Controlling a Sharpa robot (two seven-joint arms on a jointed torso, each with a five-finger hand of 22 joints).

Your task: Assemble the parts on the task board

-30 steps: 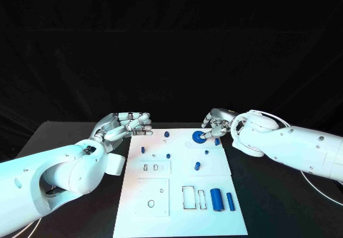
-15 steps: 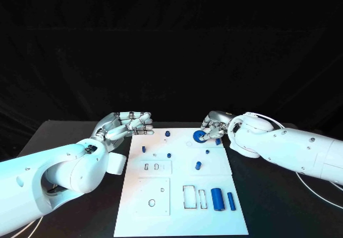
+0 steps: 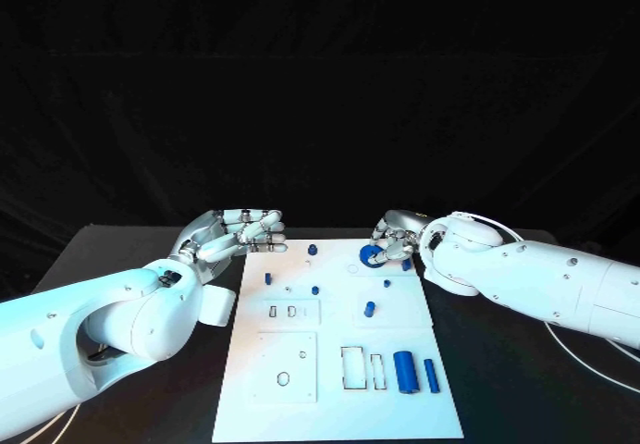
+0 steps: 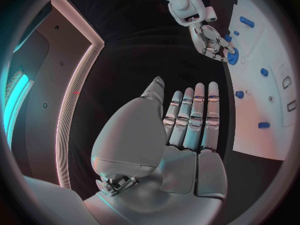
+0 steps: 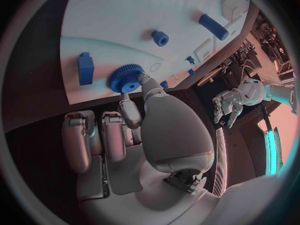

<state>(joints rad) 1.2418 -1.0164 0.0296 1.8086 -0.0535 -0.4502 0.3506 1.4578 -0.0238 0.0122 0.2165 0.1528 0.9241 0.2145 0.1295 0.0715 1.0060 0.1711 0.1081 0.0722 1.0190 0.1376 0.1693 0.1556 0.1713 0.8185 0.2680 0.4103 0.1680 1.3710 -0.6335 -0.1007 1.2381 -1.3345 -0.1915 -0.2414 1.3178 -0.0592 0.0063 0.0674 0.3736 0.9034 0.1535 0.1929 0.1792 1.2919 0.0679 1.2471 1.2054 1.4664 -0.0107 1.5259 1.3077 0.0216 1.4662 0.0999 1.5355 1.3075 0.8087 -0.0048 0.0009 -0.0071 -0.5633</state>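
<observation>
Blue gear [image 3: 371, 256] sits at the far end of the white task board [image 3: 334, 388], pinched by the right hand [image 3: 398, 240] between thumb and a fingertip. Left hand [image 3: 234, 235] hovers just off the board's far left corner, fingers side by side, holding nothing. Two blue cylinders [image 3: 415, 372] lie near the board's near right edge.

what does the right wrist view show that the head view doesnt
Only the right wrist view: the teeth on the blue gear, and the right robot hand pinching it at its hub just above the board.

Only the head view: the whole board, with the two blue cylinders lying side by side at its near end beside rectangular slots.

Both: the gear at the board's far end in the right robot hand, the board with small blue parts, and the left robot hand off to the board's side, holding nothing.
</observation>
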